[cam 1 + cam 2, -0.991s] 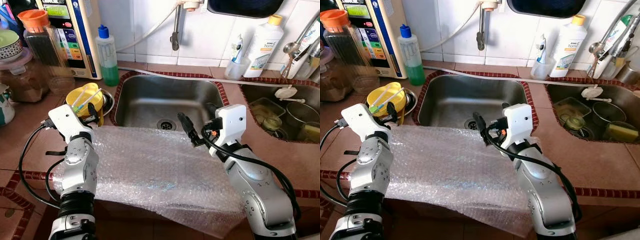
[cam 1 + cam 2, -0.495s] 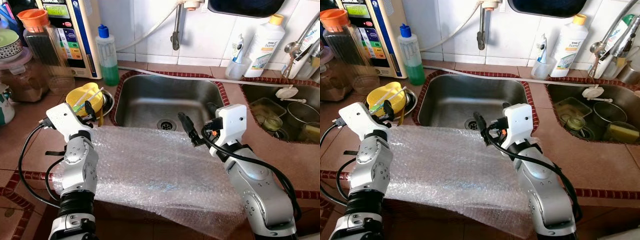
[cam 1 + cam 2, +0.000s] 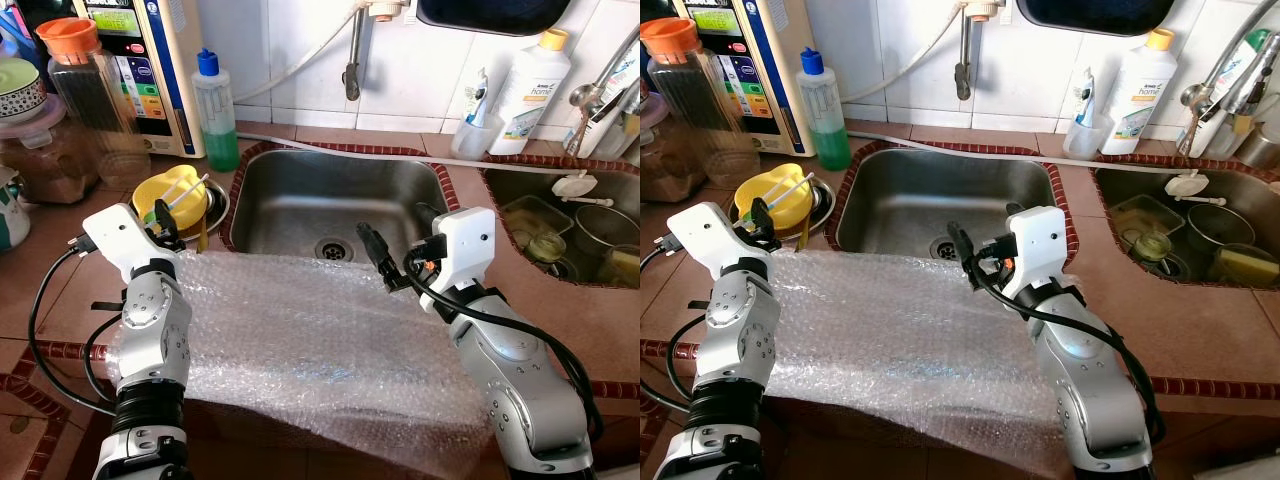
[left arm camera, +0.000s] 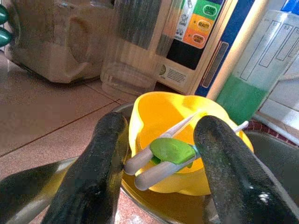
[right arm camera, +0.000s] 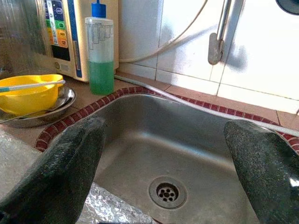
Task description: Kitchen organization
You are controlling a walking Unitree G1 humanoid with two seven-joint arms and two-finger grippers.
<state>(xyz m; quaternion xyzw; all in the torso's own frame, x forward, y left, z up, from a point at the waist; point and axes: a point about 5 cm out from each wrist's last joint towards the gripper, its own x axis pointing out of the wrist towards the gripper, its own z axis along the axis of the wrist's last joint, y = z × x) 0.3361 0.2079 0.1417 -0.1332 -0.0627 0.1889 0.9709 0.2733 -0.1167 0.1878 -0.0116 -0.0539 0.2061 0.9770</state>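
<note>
- Both sets of jaws stand wide apart, holding nothing: the left gripper (image 4: 154,154) frames a yellow bowl (image 4: 187,140), the right gripper (image 5: 163,163) frames the sink (image 5: 187,149).
- A sheet of bubble wrap (image 3: 310,340) lies across the counter edge at lower centre of the head view, between the two arms.
- The yellow bowl sits in a metal dish (image 3: 215,205) left of the sink, with sticks in it.
- A green liquid bottle (image 3: 215,110) stands at upper left.

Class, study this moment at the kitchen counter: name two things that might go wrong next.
The left tool is open around the utensils lying across the yellow bowl; closing may tip the bowl off its metal plate. The bubble wrap overhangs the counter edge and might slide off if an arm drags it.
</note>
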